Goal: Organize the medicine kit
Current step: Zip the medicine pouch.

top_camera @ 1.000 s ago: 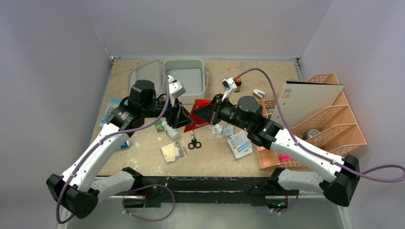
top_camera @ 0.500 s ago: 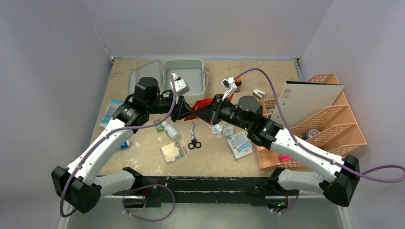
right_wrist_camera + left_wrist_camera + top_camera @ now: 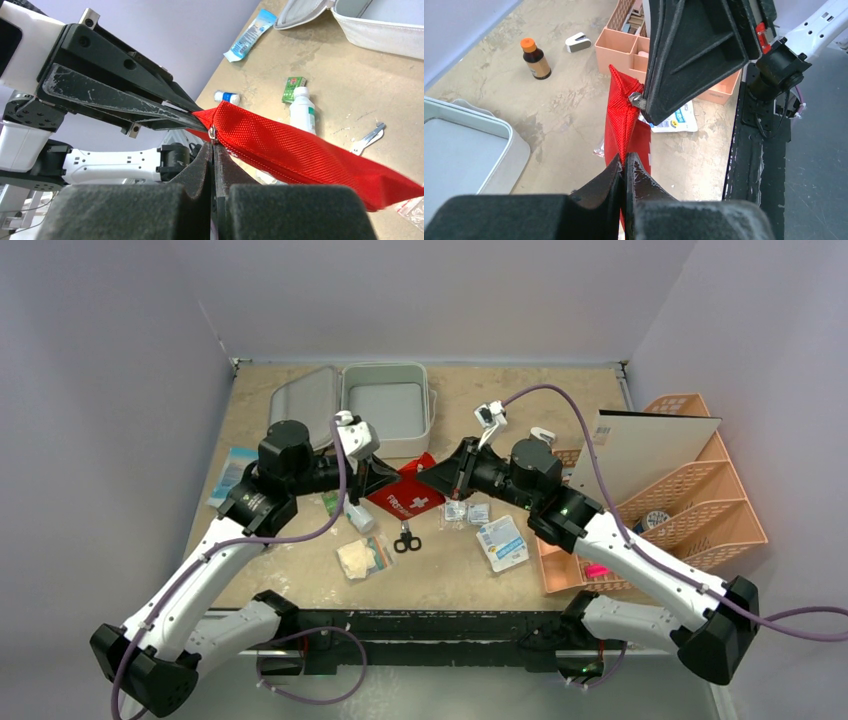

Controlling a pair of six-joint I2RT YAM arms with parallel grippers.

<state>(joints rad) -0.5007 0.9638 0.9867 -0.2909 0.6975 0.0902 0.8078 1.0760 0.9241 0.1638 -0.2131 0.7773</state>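
Note:
The medicine kit (image 3: 390, 408) lies open at the back of the table, its lid (image 3: 303, 400) flat to the left and its tray bare. A red first-aid pouch (image 3: 405, 500) hangs between both grippers just in front of it. My left gripper (image 3: 624, 162) is shut on the pouch's fabric edge. My right gripper (image 3: 213, 142) is shut on the small metal zipper pull at the pouch's corner (image 3: 636, 100). The two grippers meet tip to tip over the middle of the table.
Loose on the table are a white bottle (image 3: 357, 517), scissors (image 3: 405, 537), a gauze packet (image 3: 362, 557), a boxed packet (image 3: 502, 542), small sachets (image 3: 466, 512) and a blue tube (image 3: 228, 472). A brown bottle (image 3: 536, 59) and white clip (image 3: 578, 42) sit at the back. A peach organizer (image 3: 690, 500) stands right.
My left gripper has closed onto the pouch's edge. The pouch has turned so its printed face shows from above, and both arms have shifted slightly.

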